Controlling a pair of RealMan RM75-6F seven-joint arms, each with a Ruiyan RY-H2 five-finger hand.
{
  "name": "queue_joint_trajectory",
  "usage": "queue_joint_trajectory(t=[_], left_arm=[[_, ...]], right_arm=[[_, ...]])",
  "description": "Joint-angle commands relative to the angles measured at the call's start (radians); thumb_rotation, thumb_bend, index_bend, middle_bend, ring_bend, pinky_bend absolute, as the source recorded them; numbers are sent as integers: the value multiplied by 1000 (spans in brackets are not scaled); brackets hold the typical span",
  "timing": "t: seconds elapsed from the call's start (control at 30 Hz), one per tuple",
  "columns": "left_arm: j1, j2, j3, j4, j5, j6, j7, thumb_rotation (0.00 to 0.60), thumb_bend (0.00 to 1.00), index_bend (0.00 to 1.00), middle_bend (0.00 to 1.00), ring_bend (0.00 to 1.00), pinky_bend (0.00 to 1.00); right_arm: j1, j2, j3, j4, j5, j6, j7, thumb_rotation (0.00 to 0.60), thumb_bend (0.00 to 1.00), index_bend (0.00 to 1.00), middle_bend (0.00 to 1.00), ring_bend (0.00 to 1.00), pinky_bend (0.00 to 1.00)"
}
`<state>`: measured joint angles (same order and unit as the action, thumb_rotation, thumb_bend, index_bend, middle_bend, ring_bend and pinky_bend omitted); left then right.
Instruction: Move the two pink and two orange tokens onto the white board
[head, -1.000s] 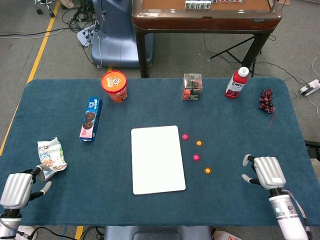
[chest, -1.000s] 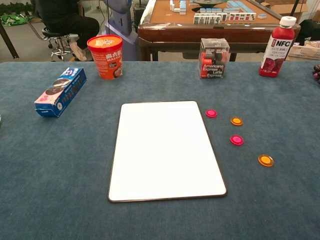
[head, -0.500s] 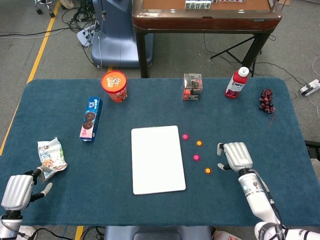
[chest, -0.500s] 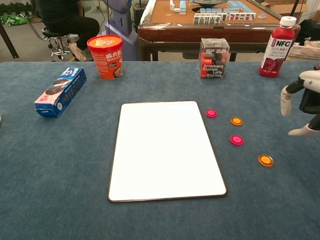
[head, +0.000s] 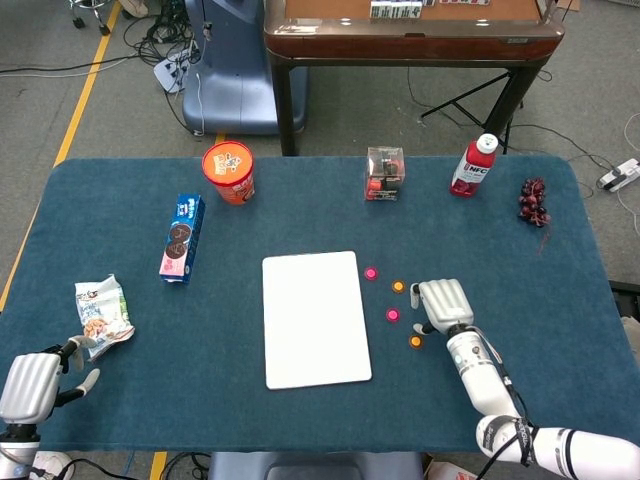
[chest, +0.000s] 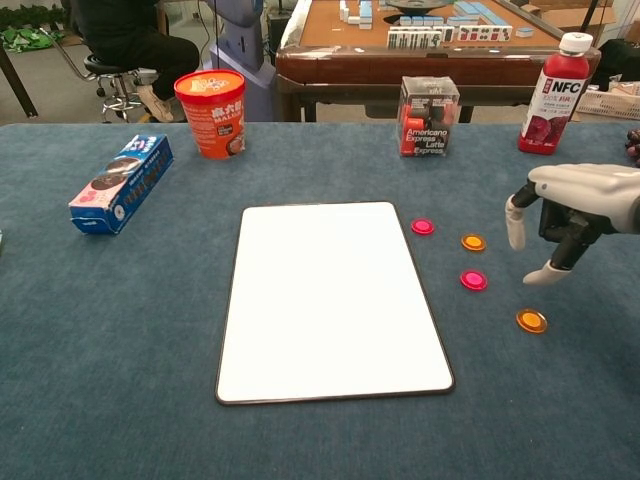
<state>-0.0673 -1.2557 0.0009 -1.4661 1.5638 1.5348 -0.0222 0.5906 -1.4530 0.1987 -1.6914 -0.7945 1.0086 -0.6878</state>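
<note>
The four tokens are all found off the white board (chest: 330, 300), on the blue cloth just beside its right edge: the upper pink token (chest: 423, 226) lies nearest the board's top right corner, the upper orange token (chest: 473, 242) a little further right of it, the lower pink token (chest: 474, 280) beside the board's mid right edge, and the lower orange token (chest: 531, 321) furthest out and lowest. Nothing is yet placed on the board. The right hand (chest: 570, 222) is held above the cloth right of the orange tokens, its fingers spread and curved downward with nothing in them. For a clean pick, one token is best singled out, probably the upper orange one, which lies closest to the fingertips; the thumb and a finger should be lowered on either side of it so that its thin rim is pinched and the neighbouring pink tokens are not nudged. Compared with half a second earlier, the right hand is seen to have been brought further toward the board, from well right of the tokens to just beside them. The left hand (head: 30, 386) is kept far from the board's lower left corner, fingers loosely apart, nothing held.
</note>
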Motion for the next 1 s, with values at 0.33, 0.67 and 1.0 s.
queue_joint_trajectory(t=[0.33, 0.67, 1.0], left_arm=[[7, -4, 4, 8, -8, -7, -20, 600, 281, 511, 647, 638, 784], [11, -8, 8, 15, -13, -16, -30, 600, 281, 511, 647, 639, 784], [19, -15, 12, 32, -18, -17, -49, 600, 281, 511, 647, 638, 784]], right_arm=[[75, -63, -19, 75, 85, -14, -13, 600, 121, 526, 1000, 1000, 1000], [128, -83, -23, 103, 149, -33, -18, 600, 129, 526, 1000, 1000, 1000], [167, -86, -44, 109, 202, -33, -35, 600, 104, 503, 1000, 1000, 1000]])
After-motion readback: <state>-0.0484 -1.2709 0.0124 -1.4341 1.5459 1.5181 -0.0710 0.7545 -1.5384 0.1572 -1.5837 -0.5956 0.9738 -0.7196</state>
